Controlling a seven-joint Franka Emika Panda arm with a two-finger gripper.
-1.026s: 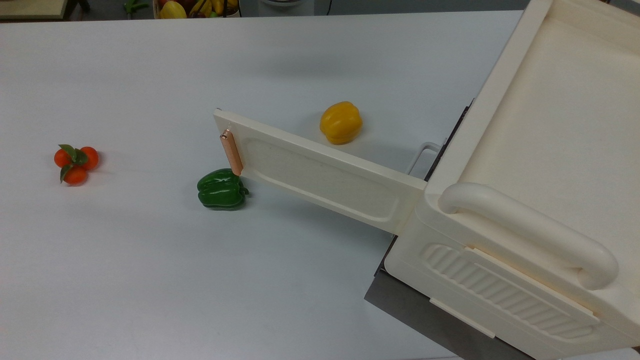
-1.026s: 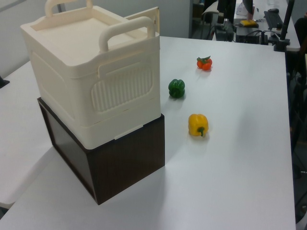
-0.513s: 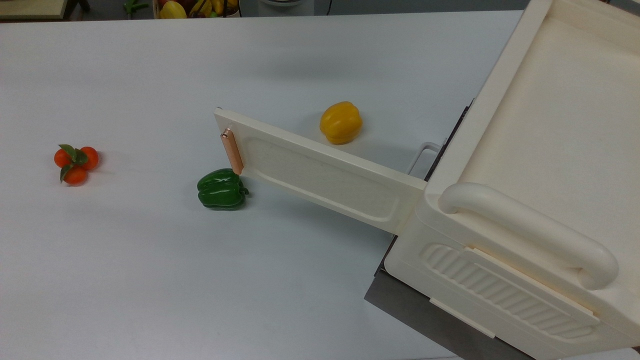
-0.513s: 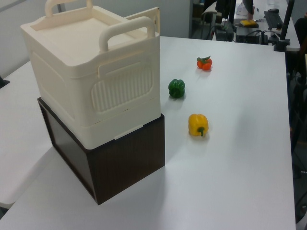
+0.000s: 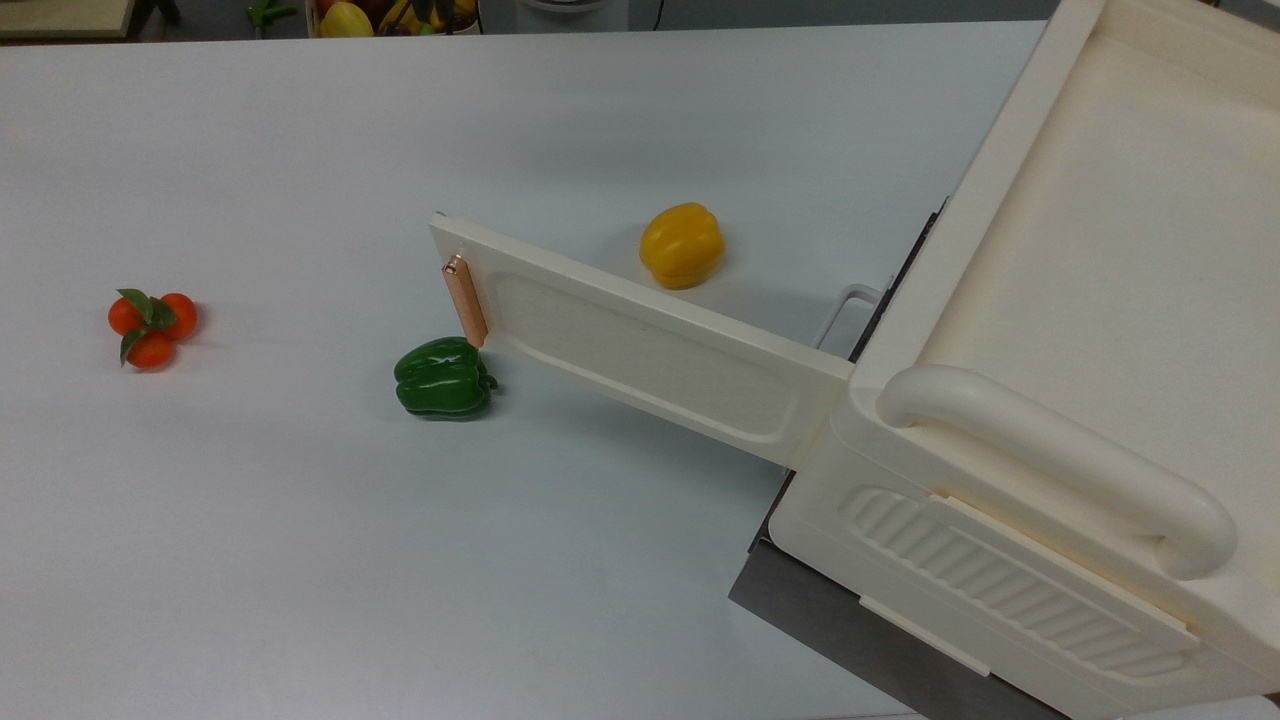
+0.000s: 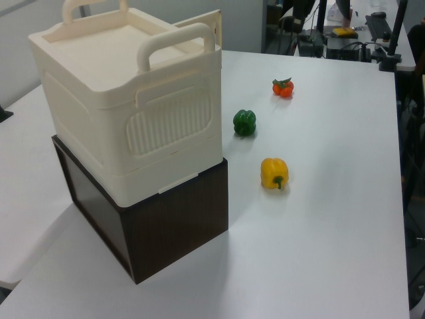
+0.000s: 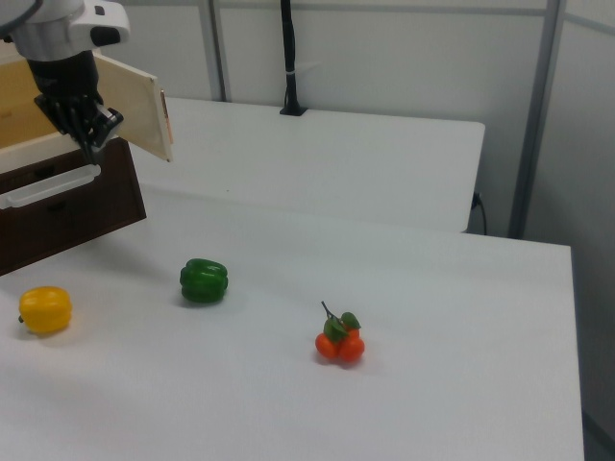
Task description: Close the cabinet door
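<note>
Gripper (image 7: 96, 144) hangs just beside the cabinet door (image 5: 640, 345), fingers close together, holding nothing. Door stands wide open from the cabinet (image 5: 1090, 330); green pepper (image 5: 443, 378) near its handle end.

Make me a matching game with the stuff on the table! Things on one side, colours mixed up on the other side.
Things:
1. door handle
2. pepper beside the handle end of the door
3. pepper behind the door in the top view
4. fruit cluster with leaves

Colours:
A. yellow
B. orange-red
C. copper
D. green

Pairs: 1-C, 2-D, 3-A, 4-B
</note>
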